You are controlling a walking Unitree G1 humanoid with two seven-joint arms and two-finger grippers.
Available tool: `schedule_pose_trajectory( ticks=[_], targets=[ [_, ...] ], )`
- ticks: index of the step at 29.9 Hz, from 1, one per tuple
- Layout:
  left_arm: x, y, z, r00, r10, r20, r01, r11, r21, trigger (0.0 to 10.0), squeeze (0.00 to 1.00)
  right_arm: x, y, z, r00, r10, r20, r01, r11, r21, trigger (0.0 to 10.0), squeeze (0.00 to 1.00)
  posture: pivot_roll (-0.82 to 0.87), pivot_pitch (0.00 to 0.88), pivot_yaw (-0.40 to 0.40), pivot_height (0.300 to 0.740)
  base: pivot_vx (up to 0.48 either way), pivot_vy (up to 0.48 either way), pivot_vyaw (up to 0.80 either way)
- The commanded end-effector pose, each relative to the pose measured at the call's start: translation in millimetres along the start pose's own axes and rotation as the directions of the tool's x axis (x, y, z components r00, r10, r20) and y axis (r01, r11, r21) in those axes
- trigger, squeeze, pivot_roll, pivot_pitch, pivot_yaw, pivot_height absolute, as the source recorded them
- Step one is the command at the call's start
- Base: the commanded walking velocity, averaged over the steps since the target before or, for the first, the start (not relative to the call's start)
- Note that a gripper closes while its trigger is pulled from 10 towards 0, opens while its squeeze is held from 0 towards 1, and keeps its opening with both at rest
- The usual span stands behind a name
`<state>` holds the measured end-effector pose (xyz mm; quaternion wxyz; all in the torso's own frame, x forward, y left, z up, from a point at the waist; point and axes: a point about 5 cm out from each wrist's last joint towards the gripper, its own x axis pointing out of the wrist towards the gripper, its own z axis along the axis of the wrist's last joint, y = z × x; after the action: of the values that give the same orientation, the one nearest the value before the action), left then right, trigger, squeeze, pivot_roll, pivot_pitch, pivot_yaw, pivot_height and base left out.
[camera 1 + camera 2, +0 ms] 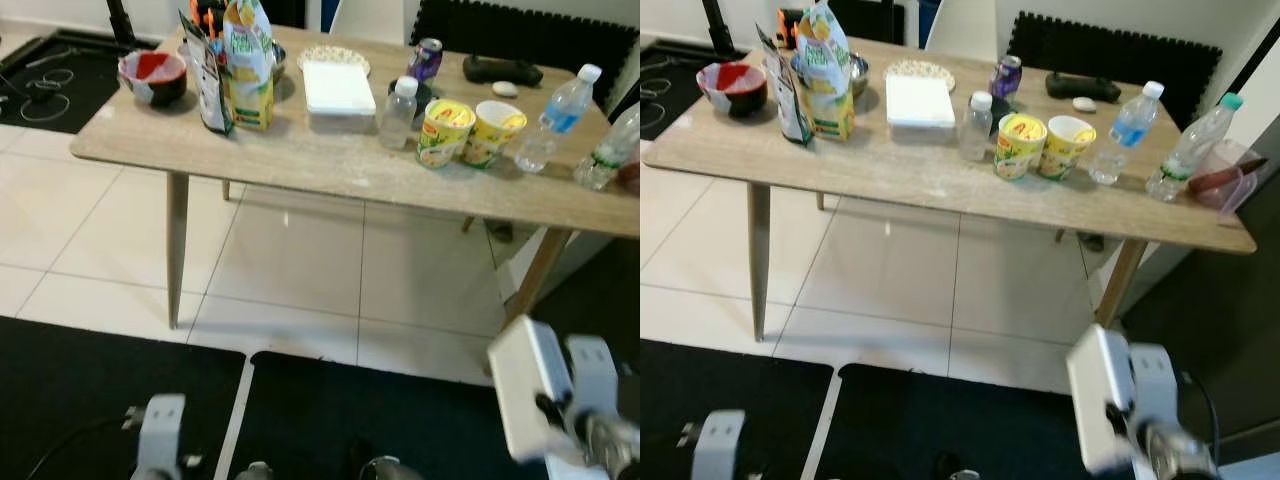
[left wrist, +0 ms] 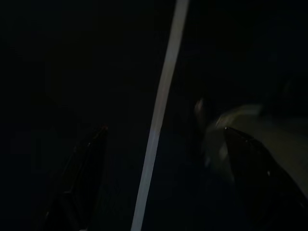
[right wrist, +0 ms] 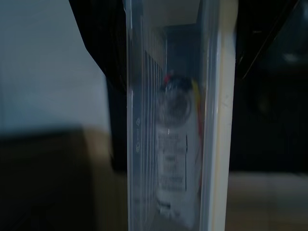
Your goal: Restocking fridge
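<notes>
My right gripper (image 3: pixel 178 48) is shut on a clear plastic food box with a white lid (image 3: pixel 173 144), held edge-on between the black fingers (image 3: pixel 98 43). The same box (image 1: pixel 525 385) hangs low at my right, above the black mat and short of the wooden table (image 1: pixel 300 150). On the table stand a white lidded box (image 1: pixel 338 90), a small clear bottle (image 1: pixel 398 113), two yellow cups (image 1: pixel 443 131), a purple can (image 1: pixel 426 58) and two water bottles (image 1: pixel 556 118). My left arm (image 1: pixel 160 425) hangs low. Its gripper (image 2: pixel 163 183) is open over the dark floor.
A red and white bowl (image 1: pixel 154 76) and tall snack bags (image 1: pixel 248 62) stand at the table's left end. A pink container (image 1: pixel 1225 175) sits at its right end. Pale tiles (image 1: pixel 290 260) lie under the table, black mats (image 1: pixel 90 390) near my feet.
</notes>
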<state>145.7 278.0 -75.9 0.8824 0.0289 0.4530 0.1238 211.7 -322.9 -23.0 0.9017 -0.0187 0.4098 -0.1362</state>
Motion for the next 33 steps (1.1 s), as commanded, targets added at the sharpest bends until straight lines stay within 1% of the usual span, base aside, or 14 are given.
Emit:
schedule_pose_trajectory(
  ticks=[1,2,3,4,8,9,12,16,23,25,26,29,31,33],
  targets=[
    [-2.2,5.0,-9,0.999,0.02,-0.043,-0.021,1.0,-0.013,10.0,0.0,-1.5,-2.9,-11,0.999,-0.03,-0.026,0.03,0.999,0.012,10.0,0.0,0.03,0.13,-0.087,0.74,0.0,0.0,0.0],
    [-3.1,5.0,-13,0.998,0.023,-0.054,-0.024,1.0,-0.017,10.0,0.0,-2.7,-3.7,-19,0.998,-0.038,-0.046,0.039,0.999,0.017,10.0,0.0,0.03,0.126,-0.087,0.74,0.0,0.0,0.0],
    [-3.1,5.0,-13,0.998,0.023,-0.054,-0.024,1.0,-0.017,10.0,0.0,-2.7,-3.7,-19,0.998,-0.038,-0.046,0.039,0.999,0.017,10.0,0.0,0.03,0.126,-0.087,0.74,0.0,0.0,0.0],
    [-3.5,4.8,-15,0.998,0.024,-0.06,-0.025,0.999,-0.02,10.0,0.0,-3.5,-4.1,-24,0.997,-0.045,-0.057,0.046,0.999,0.021,10.0,0.0,0.03,0.125,-0.086,0.74,0.0,0.0,0.0],
    [-4.9,-0.5,-22,0.997,0.019,-0.073,-0.022,0.999,-0.046,10.0,0.0,-8.4,-5.2,-49,0.991,-0.068,-0.118,0.074,0.996,0.048,10.0,0.0,0.04,0.115,-0.084,0.74,0.0,0.0,0.0],
    [-4.9,-0.5,-22,0.997,0.019,-0.073,-0.022,0.999,-0.046,10.0,0.0,-8.4,-5.2,-49,0.991,-0.068,-0.118,0.074,0.996,0.048,10.0,0.0,0.04,0.115,-0.084,0.74,0.0,0.0,0.0],
    [-5.2,-4.1,-25,0.997,0.013,-0.081,-0.018,0.998,-0.053,10.0,0.0,-11.0,-5.0,-61,0.987,-0.08,-0.142,0.088,0.995,0.052,10.0,0.0,0.04,0.109,-0.085,0.74,0.0,0.0,0.0],
    [-4.9,-5.9,-25,0.997,0.011,-0.082,-0.016,0.998,-0.066,10.0,0.0,-12.4,-6.3,-65,0.985,-0.089,-0.148,0.099,0.993,0.066,10.0,0.0,0.03,0.104,-0.086,0.74,0.0,0.0,0.0],
    [-3.3,-8.6,-21,0.997,0.003,-0.082,-0.01,0.996,-0.083,10.0,0.0,-12.7,-9.5,-63,0.985,-0.101,-0.141,0.111,0.991,0.068,10.0,0.0,0.03,0.087,-0.082,0.74,0.0,0.0,0.0],
    [-2.5,-8.7,-18,0.997,0.001,-0.072,-0.008,0.996,-0.093,10.0,0.0,-12.6,-9.1,-63,0.985,-0.1,-0.14,0.11,0.992,0.063,10.0,0.0,0.02,0.082,-0.081,0.74,0.0,0.0,0.0],
    [-2.2,-9.4,-17,0.998,-0.011,-0.069,0.003,0.993,-0.118,10.0,0.0,-12.5,-8.7,-63,0.985,-0.099,-0.139,0.108,0.992,0.058,10.0,0.0,0.02,0.081,-0.082,0.74,0.0,0.0,0.0],
    [-1.5,-11.9,-15,0.997,-0.039,-0.068,0.03,0.992,-0.121,10.0,0.0,-12.3,-7.0,-64,0.986,-0.097,-0.139,0.105,0.993,0.056,10.0,0.0,0.01,0.081,-0.075,0.74,0.0,-0.46,0.0],
    [-1.5,-12.2,-16,0.997,-0.034,-0.073,0.026,0.994,-0.108,10.0,0.0,-12.2,-6.5,-64,0.986,-0.096,-0.139,0.104,0.993,0.056,10.0,0.0,0.0,0.079,-0.067,0.74,0.0,-0.452,0.0],
    [-1.2,-13.4,-16,0.997,-0.013,-0.076,0.004,0.993,-0.116,10.0,0.0,-12.3,-5.7,-65,0.986,-0.094,-0.14,0.103,0.993,0.056,10.0,0.0,0.0,0.078,-0.069,0.74,0.0,-0.448,0.0]
  ],
)
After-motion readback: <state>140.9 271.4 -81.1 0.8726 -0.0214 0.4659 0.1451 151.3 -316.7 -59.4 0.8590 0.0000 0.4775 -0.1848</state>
